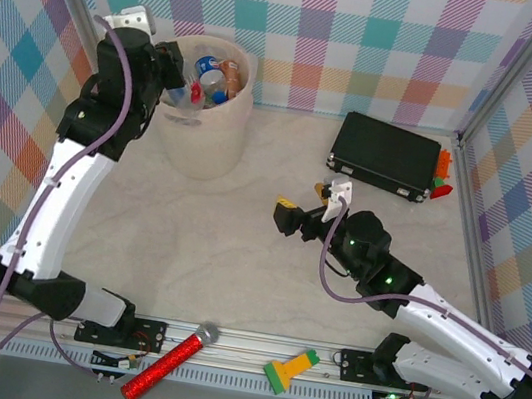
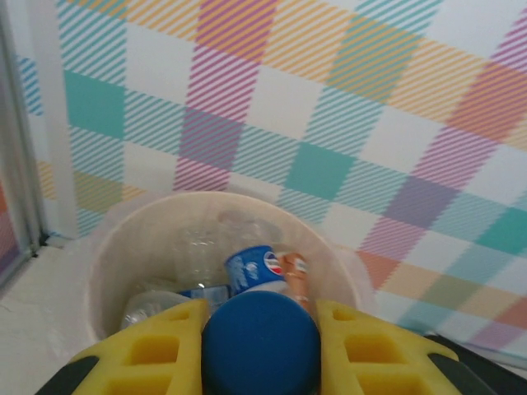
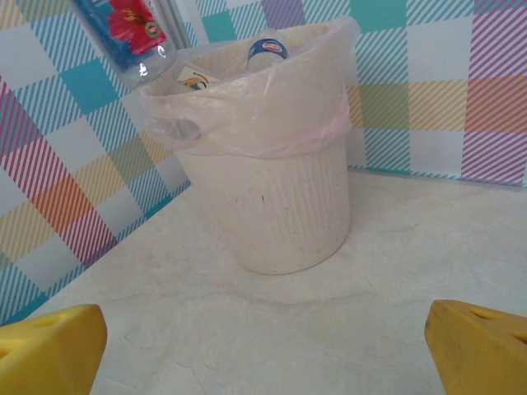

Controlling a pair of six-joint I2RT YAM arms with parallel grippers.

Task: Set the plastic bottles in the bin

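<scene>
While the right gripper (image 1: 286,217) is spread open over the table (image 1: 234,275), a blue-capped plastic bottle (image 2: 260,346) is gripped by the left gripper (image 2: 260,329) above the part-filled cream bin (image 3: 272,206).

Cream bin (image 1: 204,144) upright, bottles (image 1: 217,75) inside; bottle (image 2: 260,341) above rim.

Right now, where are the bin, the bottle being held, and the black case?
bin (image 1: 204,144): top view, its outer wall.
held bottle (image 2: 260,341): left wrist view, its blue cap.
black case (image 1: 386,156): top view, its lid.
</scene>
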